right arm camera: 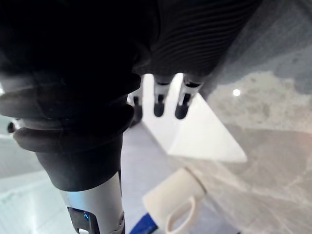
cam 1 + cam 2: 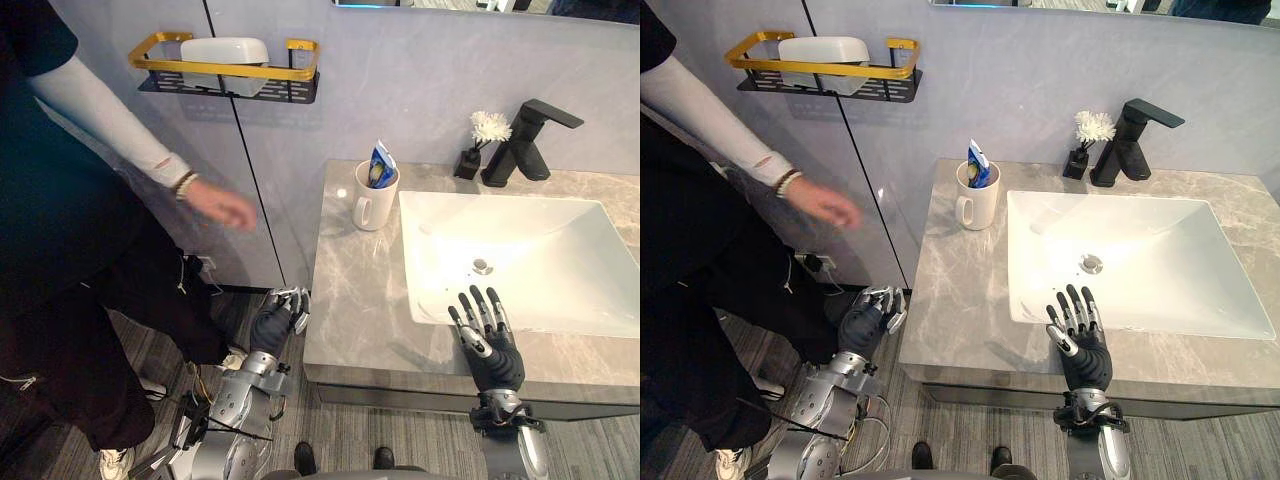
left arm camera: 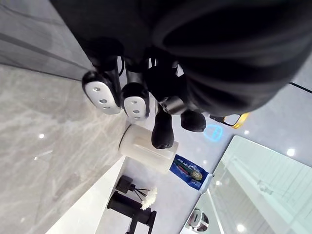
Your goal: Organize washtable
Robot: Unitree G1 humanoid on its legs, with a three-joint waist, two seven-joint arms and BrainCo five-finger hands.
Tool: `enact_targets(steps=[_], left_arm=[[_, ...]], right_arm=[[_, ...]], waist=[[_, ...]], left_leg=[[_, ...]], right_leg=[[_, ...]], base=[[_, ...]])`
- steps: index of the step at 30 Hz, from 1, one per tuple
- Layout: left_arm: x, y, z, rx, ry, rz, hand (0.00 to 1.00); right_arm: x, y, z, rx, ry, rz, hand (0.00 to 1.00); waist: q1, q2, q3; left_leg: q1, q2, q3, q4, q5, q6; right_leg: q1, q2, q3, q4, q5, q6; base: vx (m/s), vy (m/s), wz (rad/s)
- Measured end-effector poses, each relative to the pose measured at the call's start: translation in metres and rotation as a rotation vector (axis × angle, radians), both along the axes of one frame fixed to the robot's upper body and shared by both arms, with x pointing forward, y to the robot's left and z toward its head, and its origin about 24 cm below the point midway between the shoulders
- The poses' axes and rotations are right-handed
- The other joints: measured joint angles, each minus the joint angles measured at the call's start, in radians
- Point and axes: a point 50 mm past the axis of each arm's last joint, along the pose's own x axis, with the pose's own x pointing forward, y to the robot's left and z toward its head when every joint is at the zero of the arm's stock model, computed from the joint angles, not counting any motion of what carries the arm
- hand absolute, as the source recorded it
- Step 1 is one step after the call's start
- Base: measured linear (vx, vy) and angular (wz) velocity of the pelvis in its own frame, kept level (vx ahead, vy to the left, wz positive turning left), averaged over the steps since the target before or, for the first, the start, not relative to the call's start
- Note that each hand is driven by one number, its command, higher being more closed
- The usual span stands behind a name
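There is one counter (image 2: 350, 300), and on it are one white mug (image 2: 375, 200) with one blue tube (image 2: 381, 165) in it, one sink (image 2: 540, 265), one black tap (image 2: 525, 140) and one small dark vase (image 2: 466, 163) with one white flower (image 2: 490, 127). The wall has one shelf (image 2: 230, 71) with one white box (image 2: 222, 50) on it. One person (image 2: 60, 200) stands beside the counter.

Lighting: bright, even, from overhead. We record small spot glints on the polished countertop (image 2: 350, 290), a soft shadow beside the right hand (image 2: 490, 350) held above it, and white glare across the sink (image 2: 540, 260).
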Motion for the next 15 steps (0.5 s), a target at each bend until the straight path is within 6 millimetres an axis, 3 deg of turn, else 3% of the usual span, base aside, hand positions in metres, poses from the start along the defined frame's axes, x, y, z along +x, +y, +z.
enact_targets(steps=[15], left_arm=[[-0.0003,-0.0023,0.0,-0.001,0.0,-0.01,1.0]], right_arm=[[0.0008,0.0028,-0.0005,0.006,0.007,0.002,0.0]], waist=[[-0.001,-0.001,-0.005]], left_leg=[[0.001,0.0,-0.001,0.002,0.0,0.0]], right_leg=[[0.002,0.0,-0.001,0.0,0.0,0.0]], base=[[0.0,0.0,0.0]])
